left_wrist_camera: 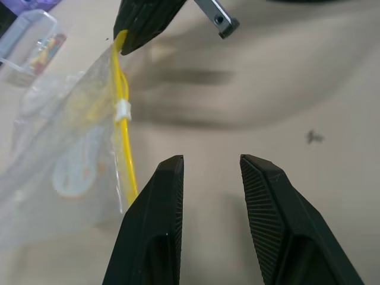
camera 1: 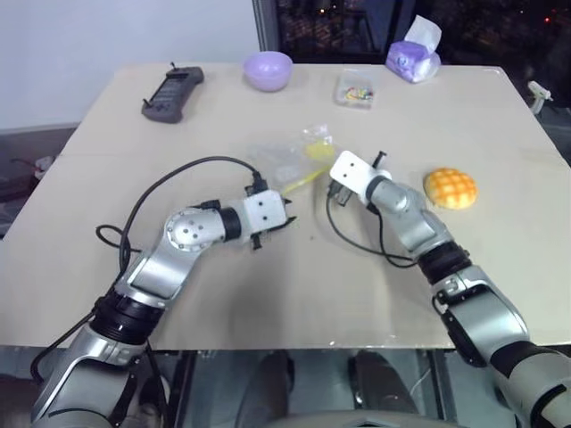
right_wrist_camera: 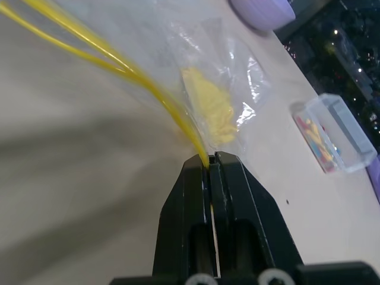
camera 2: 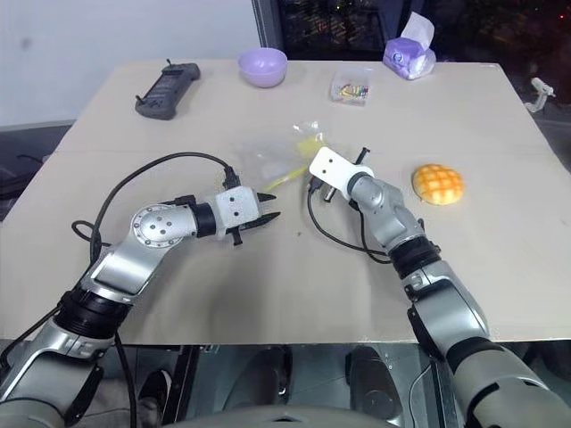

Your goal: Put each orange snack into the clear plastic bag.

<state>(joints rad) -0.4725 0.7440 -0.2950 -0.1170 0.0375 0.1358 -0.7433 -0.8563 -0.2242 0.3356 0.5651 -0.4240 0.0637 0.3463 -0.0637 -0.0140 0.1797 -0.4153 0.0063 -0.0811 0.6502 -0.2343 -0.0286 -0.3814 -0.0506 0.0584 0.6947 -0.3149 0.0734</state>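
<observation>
**Mid-desk: bag pinched, bun sitting off to the side**

On the tan desk (camera 1: 89, 143), near the middle: clear plastic bag (camera 1: 290, 162), crinkly, yellow seal strip running along its near edge, small yellow piece visible through the plastic. Pinched at the end of that strip by the right end effector (right_wrist_camera: 211, 161), fingers pressed tight together on the yellow edge. Lifted a bit at that corner by the look of the wrist view, rest of the bag slumped on the desk.

Left end effector (camera 1: 284, 223) at roughly 7 o'clock from the bag, just beside the seal strip but not touching it. Fingers (left_wrist_camera: 155, 202) spread apart, nothing between them, pointing toward the bag.

Orange snack (camera 1: 450, 188) at about 3 o'clock from the bag, well apart, resting dome-up on the desk with the grid pattern showing. Not in the bag yet.

Along the far edge: black handheld controller (camera 1: 173, 93) at 10 o'clock from the bag, lilac bowl (camera 1: 268, 69) at 12, small clear box of colourful bits (camera 1: 355, 89) at 1, purple tissue pack (camera 1: 413, 57) further out toward 2.
</observation>
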